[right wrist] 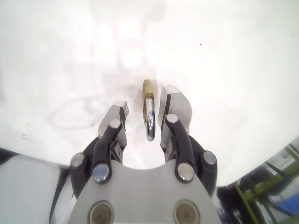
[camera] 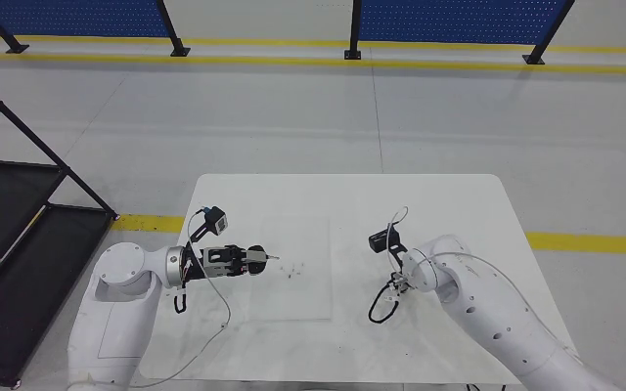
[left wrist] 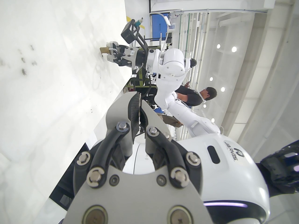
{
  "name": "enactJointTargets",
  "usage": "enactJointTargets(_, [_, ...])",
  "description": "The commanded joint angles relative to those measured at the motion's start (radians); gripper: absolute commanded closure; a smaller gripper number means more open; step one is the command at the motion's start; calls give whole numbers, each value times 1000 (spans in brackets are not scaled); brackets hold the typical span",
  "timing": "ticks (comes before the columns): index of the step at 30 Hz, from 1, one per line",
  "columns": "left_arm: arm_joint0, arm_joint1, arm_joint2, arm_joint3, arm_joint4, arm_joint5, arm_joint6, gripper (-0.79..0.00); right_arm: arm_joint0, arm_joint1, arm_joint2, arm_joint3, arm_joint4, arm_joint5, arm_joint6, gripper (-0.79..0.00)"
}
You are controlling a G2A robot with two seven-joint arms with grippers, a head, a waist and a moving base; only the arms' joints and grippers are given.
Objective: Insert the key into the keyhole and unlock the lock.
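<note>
My left gripper [camera: 256, 257] hovers over the left half of the white table [camera: 440, 205], pointing toward the middle. It is shut on a thin metal key [camera: 271, 257] that sticks out past its tips. In the left wrist view its fingers [left wrist: 130, 108] are pressed together. My right gripper [camera: 395, 284] points down at the table right of centre. It stands open around a brass padlock [right wrist: 147, 89] with a silver shackle [right wrist: 149, 120], and a gap shows on each side. The left wrist view shows that gripper [left wrist: 108, 51] with the padlock [left wrist: 102, 49] at its tips.
A faint clear mat [camera: 293, 235] covers the table's middle, with small dark marks [camera: 294, 270] on it. A black cable loop [camera: 380, 305] hangs by the right wrist. A black rack [camera: 39, 235] stands left of the table. Blue barriers [camera: 450, 20] line the far floor.
</note>
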Motion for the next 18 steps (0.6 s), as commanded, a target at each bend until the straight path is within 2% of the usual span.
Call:
enactJointTargets(1, [0,0,0,0,0,0,0,0,2,-2,-1,5,-1,-5,5,-206])
enactJointTargets(3, [0,0,0,0,0,0,0,0,2,-5,-3,12,1,-11,11,-148])
enactJointTargets(4, [0,0,0,0,0,0,0,0,2,-6,-3,16,2,-13,12,-43])
enactJointTargets(5, [0,0,0,0,0,0,0,0,3,-7,-3,21,2,-13,13,0])
enactJointTargets(13, [0,0,0,0,0,0,0,0,-9,-11,53,22,51,53,-23,0])
enactJointTargets(18, [0,0,0,0,0,0,0,0,-71,-2,196,1,246,102,-156,0])
